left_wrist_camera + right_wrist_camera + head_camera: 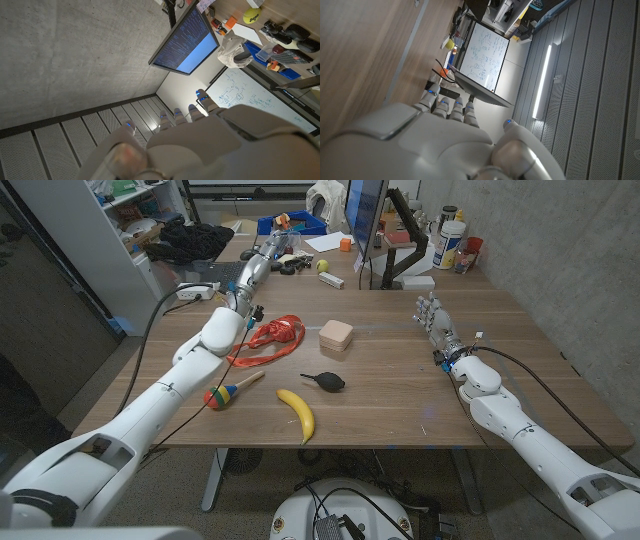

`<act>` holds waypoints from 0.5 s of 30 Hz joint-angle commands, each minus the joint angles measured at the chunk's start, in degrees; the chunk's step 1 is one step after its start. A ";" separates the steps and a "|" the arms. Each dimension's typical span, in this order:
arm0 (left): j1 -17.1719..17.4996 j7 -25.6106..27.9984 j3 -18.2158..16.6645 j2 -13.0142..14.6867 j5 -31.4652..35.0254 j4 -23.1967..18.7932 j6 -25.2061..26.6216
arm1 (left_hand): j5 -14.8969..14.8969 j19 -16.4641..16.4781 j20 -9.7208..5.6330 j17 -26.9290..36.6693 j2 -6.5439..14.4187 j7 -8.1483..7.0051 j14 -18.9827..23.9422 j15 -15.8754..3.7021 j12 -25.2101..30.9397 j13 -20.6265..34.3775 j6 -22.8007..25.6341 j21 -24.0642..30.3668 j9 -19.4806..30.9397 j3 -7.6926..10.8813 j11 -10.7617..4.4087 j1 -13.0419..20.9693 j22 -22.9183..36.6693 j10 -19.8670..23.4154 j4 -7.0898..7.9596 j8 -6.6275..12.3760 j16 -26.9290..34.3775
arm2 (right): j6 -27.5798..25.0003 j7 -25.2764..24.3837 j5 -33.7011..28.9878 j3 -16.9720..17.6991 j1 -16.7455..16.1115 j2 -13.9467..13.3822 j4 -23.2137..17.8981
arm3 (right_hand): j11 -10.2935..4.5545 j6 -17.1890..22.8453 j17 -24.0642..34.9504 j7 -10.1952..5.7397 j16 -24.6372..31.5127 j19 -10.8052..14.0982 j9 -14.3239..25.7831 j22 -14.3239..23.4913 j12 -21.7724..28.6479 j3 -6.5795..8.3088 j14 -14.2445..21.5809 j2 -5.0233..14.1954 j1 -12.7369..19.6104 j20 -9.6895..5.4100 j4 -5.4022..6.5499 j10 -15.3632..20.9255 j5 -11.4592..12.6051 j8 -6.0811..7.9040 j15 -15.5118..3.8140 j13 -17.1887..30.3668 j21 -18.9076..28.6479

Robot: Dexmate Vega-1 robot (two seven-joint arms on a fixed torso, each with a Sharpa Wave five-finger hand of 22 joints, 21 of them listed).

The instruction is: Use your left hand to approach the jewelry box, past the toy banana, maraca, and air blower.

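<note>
The tan jewelry box (336, 336) sits on the wooden table (400, 395), a little past its middle. Nearer the front lie a black air blower (324, 381), a yellow toy banana (297, 414) and a colourful maraca (228, 392). My left hand (256, 265) is raised beyond the table's far left part, left of and past the box, well clear of it. In the left wrist view that hand (200, 145) has straight fingers and holds nothing. My right hand (432, 315) stands at the far right of the table, fingers extended and empty, as the right wrist view also shows it (435, 145).
A red cord bundle (275, 335) lies between my left forearm and the box. Behind the table stand a monitor (362, 215), bottles (450, 242), a yellow ball (323, 265) and other clutter. A shelf unit (120, 220) stands at the far left.
</note>
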 commanded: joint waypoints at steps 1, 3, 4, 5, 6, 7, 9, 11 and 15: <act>-1.74 0.79 0.76 0.94 5.26 -1.12 0.71 | 0.33 0.09 -0.41 0.06 2.93 0.02 0.41 -2.96 0.22 0.10 0.48 0.01 0.32 0.44 -0.09 0.51 0.01 0.46 0.01 0.24 0.39 | 0.49 0.04 -0.60 -0.31 0.38 0.10 0.18 | -0.29 0.36 0.15 -0.29 0.11 -0.06 0.19 0.26 0.41 -0.12 -0.30 3.87 0.46 -0.28 0.11 0.15 0.30 0.49 -0.11 0.26 -0.10; -2.09 0.71 0.83 0.96 5.79 -1.15 0.82 | 0.34 0.09 -0.43 0.06 2.94 -0.03 0.40 -2.92 0.22 0.09 0.52 -0.02 0.32 0.47 -0.18 0.55 0.01 0.48 0.00 0.24 0.38 | 0.60 0.11 -0.79 -0.43 0.60 0.16 0.38 | -0.23 0.35 0.14 -0.23 0.11 -0.04 0.19 0.26 0.39 -0.15 -0.31 3.88 0.47 -0.25 0.10 0.12 0.31 0.48 -0.14 0.26 -0.13; -2.29 0.78 0.91 1.01 6.27 -1.16 0.88 | 0.35 0.09 -0.41 0.06 2.95 -0.02 0.37 -2.98 0.20 0.09 0.52 -0.03 0.32 0.49 -0.19 0.58 0.01 0.46 0.00 0.22 0.36 | 0.67 0.15 -0.83 -0.46 0.69 0.22 0.49 | -0.31 0.36 0.14 -0.26 0.11 -0.04 0.19 0.26 0.39 -0.16 -0.30 3.87 0.47 -0.27 0.10 0.11 0.31 0.48 -0.15 0.26 -0.14; -2.51 0.86 1.01 1.03 6.78 -1.17 0.98 | 0.36 0.08 -0.42 0.06 2.95 -0.03 0.38 -2.99 0.19 0.09 0.49 -0.04 0.32 0.50 -0.18 0.60 0.01 0.45 -0.01 0.20 0.36 | 0.78 0.29 -0.77 -0.48 0.78 0.31 0.63 | -0.33 0.35 0.14 -0.23 0.11 -0.04 0.19 0.26 0.39 -0.17 -0.30 3.87 0.47 -0.24 0.10 0.13 0.31 0.48 -0.18 0.26 -0.16; -2.76 0.79 1.11 1.08 7.20 -1.18 1.18 | 0.36 0.08 -0.38 0.06 2.95 -0.01 0.40 -2.97 0.18 0.09 0.50 -0.05 0.32 0.51 -0.15 0.61 0.01 0.44 -0.01 0.20 0.37 | 0.90 0.34 -0.85 -0.53 0.87 0.37 0.75 | -0.34 0.34 0.14 -0.29 0.11 -0.04 0.19 0.26 0.39 -0.18 -0.30 3.87 0.47 -0.27 0.10 0.12 0.31 0.47 -0.21 0.26 -0.18; -3.01 0.72 1.20 1.04 7.49 -1.08 1.25 | 0.37 0.07 -0.42 0.06 2.96 -0.04 0.36 -3.00 0.17 0.09 0.48 -0.06 0.32 0.52 -0.14 0.63 0.01 0.42 -0.01 0.18 0.35 | 0.99 0.42 -0.92 -0.58 0.94 0.38 0.83 | -0.34 0.31 0.14 -0.27 0.11 -0.03 0.19 0.26 0.38 -0.19 -0.28 3.87 0.48 -0.24 0.10 0.09 0.32 0.46 -0.18 0.26 -0.19; -3.55 0.82 1.44 0.95 8.38 -0.84 1.36 | 0.38 0.08 -0.40 0.05 2.97 -0.06 0.38 -3.00 0.12 0.09 0.49 -0.08 0.32 0.54 -0.20 0.66 0.01 0.31 -0.02 0.17 0.35 | 1.30 0.69 -0.86 -0.61 1.06 0.52 1.06 | -0.29 0.33 0.14 -0.26 0.11 -0.03 0.19 0.26 0.39 -0.21 -0.28 3.89 0.49 -0.24 0.09 0.13 0.32 0.46 -0.19 0.26 -0.23; -4.15 0.68 1.70 0.84 9.07 -0.55 1.52 | 0.39 0.03 -0.34 0.05 2.98 -0.07 0.29 -3.10 0.07 0.09 0.46 -0.12 0.32 0.58 -0.17 0.71 0.01 0.23 -0.03 0.13 0.30 | 1.46 0.72 -1.06 -0.69 1.16 0.53 1.14 | -0.31 0.34 0.14 -0.24 0.11 0.00 0.19 0.26 0.38 -0.23 -0.27 3.90 0.49 -0.23 0.09 0.12 0.33 0.46 -0.20 0.26 -0.26; -5.50 0.55 2.36 0.61 10.88 0.15 1.77 | 0.42 -0.04 -0.36 0.06 3.00 -0.13 0.15 -3.13 0.02 0.09 0.42 -0.20 0.32 0.63 -0.15 0.79 0.02 0.13 -0.03 0.07 0.24 | 1.80 0.74 -1.28 -0.72 1.34 0.56 1.33 | -0.31 0.38 0.13 -0.21 0.11 0.00 0.19 0.26 0.38 -0.27 -0.26 3.92 0.51 -0.24 0.08 0.14 0.34 0.47 -0.15 0.26 -0.34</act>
